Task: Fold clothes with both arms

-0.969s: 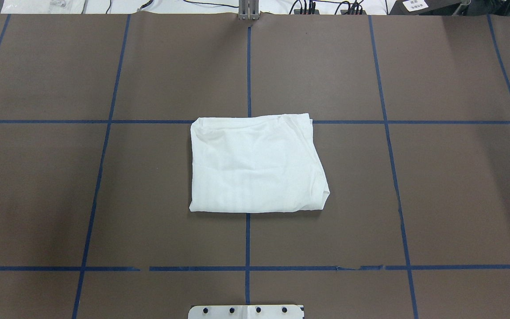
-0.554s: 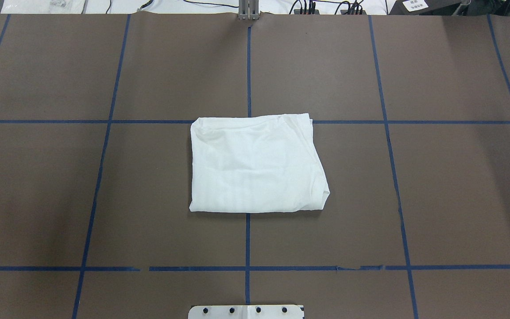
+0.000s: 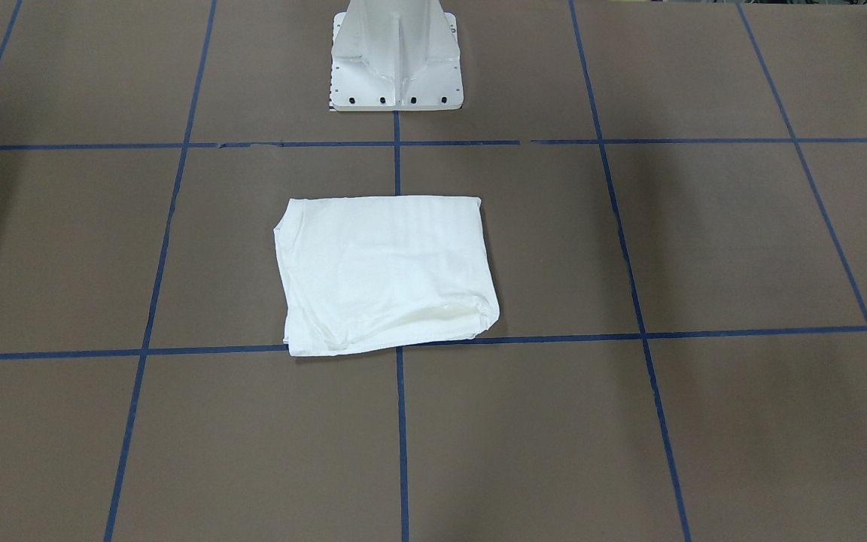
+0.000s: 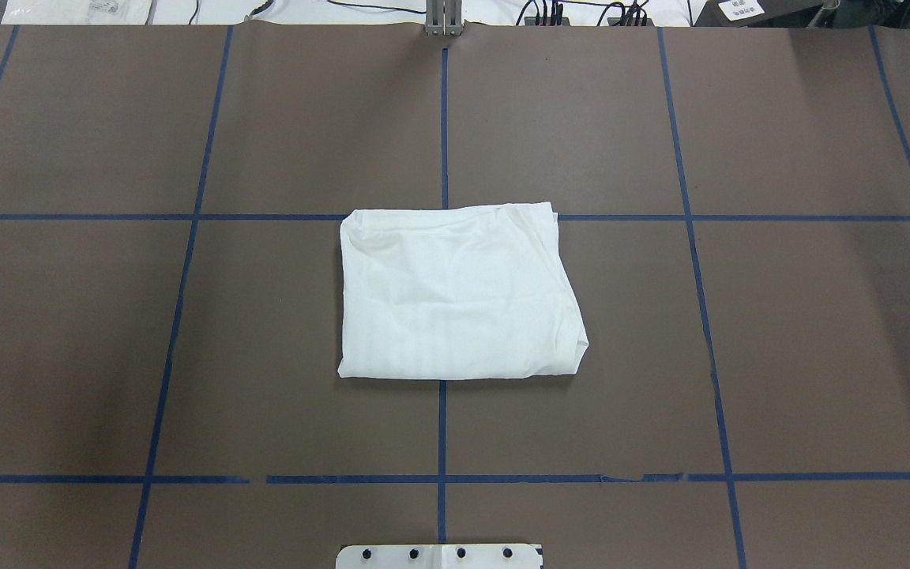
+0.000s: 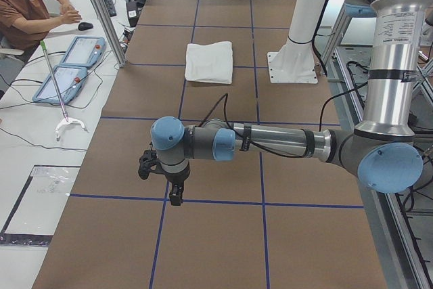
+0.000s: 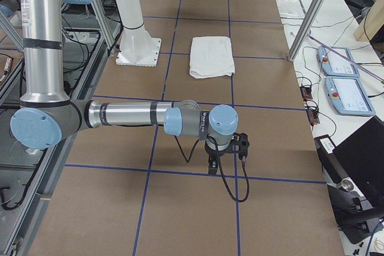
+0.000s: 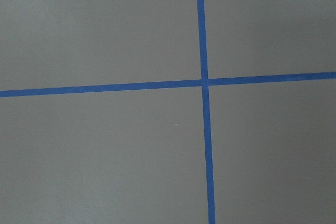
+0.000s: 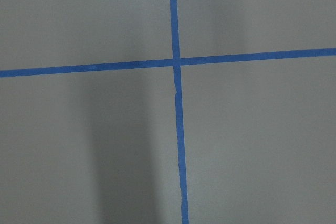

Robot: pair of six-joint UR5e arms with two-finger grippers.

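The white pedestal base (image 4: pixel 439 555) stands at the worktop's (image 4: pixel 818 356) near edge. Beyond it, at the middle, the white shirt (image 4: pixel 455 292) lies folded into a flat rectangle across the centre blue tape line (image 4: pixel 441 427). Its far edge runs along a cross line, and its right edge slants out to a bunched near corner. Brown worktop shows on every side, widest to left and right. The left arm (image 5: pixel 270 141) reaches level over the left end, wrist bent, left tool (image 5: pixel 176 199) pointing straight down, well apart from the shirt. The right arm (image 6: pixel 132 114) mirrors it at the right end with the right tool (image 6: pixel 211 167). I cannot tell whether either tool's fingers are apart or together.
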